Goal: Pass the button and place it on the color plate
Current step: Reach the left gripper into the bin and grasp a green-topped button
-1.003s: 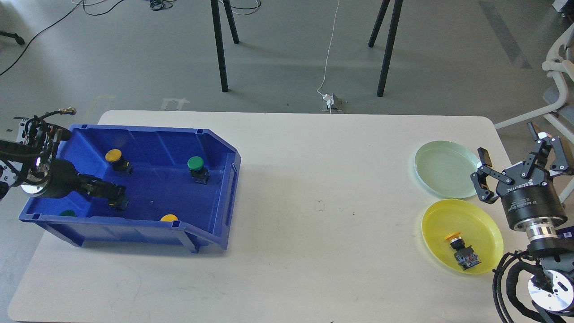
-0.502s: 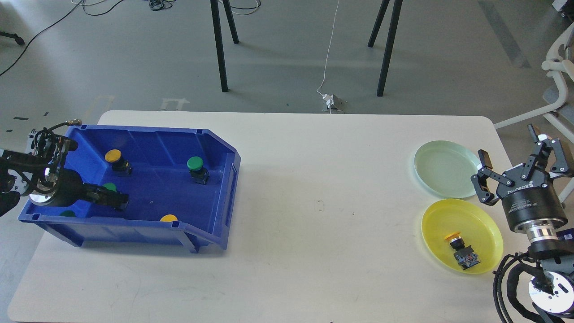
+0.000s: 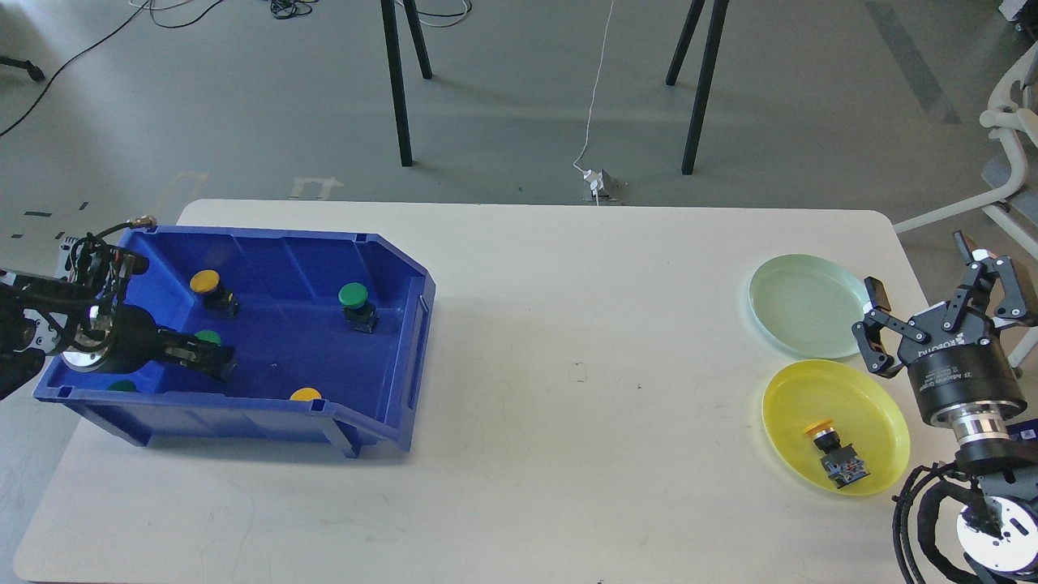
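My left gripper [image 3: 212, 362] is down inside the blue bin [image 3: 389, 268], fingers too dark to tell if they're closed, right beside a green button [image 3: 208, 337]. Right gripper [image 3: 941, 312] hangs open by the yellow plate [image 3: 876, 405], which holds 1 yellow button [image 3: 835, 454].

A lab — bare grey floor [image 3: 503, 97], loose cables [image 3: 596, 89], tripod legs [image 3: 397, 81].

- Green button [image 3: 208, 337] is lying in the blue bin (partly hidden).
- Yellow plate [image 3: 880, 414] is holding a tipped yellow button [image 3: 835, 453].
- Green plate [image 3: 803, 304] is sitting just behind.
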You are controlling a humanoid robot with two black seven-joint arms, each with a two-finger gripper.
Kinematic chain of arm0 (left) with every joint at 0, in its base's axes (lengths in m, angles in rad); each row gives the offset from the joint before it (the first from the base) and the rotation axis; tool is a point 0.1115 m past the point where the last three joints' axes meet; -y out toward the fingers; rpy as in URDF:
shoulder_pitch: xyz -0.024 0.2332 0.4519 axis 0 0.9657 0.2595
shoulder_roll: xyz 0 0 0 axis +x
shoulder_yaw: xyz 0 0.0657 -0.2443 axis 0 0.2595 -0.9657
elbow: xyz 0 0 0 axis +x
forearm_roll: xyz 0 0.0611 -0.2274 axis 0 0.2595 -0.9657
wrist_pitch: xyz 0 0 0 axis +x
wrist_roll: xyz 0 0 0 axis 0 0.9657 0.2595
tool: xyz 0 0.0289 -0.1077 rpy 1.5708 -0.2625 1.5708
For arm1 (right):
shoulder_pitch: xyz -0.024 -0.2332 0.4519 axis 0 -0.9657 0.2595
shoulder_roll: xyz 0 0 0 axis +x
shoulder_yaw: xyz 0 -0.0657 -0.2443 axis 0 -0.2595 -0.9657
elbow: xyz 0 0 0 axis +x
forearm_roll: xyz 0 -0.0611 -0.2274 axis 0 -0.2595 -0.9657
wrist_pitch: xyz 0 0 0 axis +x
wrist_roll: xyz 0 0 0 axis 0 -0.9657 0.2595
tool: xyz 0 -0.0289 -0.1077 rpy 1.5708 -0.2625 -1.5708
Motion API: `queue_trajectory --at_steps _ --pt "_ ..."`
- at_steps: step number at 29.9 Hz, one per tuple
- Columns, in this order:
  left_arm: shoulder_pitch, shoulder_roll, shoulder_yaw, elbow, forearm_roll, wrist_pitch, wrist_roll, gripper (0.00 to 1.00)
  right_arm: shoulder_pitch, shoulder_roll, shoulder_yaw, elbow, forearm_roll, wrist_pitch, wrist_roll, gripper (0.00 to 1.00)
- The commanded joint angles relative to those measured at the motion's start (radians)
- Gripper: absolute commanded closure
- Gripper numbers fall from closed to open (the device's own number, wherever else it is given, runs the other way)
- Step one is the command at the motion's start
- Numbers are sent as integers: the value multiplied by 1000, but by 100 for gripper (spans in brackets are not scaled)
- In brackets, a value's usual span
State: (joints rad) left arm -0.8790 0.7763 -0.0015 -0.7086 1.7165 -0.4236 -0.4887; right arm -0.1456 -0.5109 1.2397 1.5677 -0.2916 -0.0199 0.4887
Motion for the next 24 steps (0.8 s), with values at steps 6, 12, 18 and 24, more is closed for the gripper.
queue_trajectory --at_steps 6,12,18,24 --pt "0 0 0 0 0 3 0 72 -8 -1 1 0 0 0 0 3" --pt "0 1 0 0 -2 3 0 97 -8 0 1 0 0 0 0 3" --pt "-41 65 -21 -147 -20 -15 0 98 -8 0 1 0 0 -2 0 3" --pt "-112 299 -145 -515 -171 -65 0 98 -8 0 1 -1 0 -2 0 3"
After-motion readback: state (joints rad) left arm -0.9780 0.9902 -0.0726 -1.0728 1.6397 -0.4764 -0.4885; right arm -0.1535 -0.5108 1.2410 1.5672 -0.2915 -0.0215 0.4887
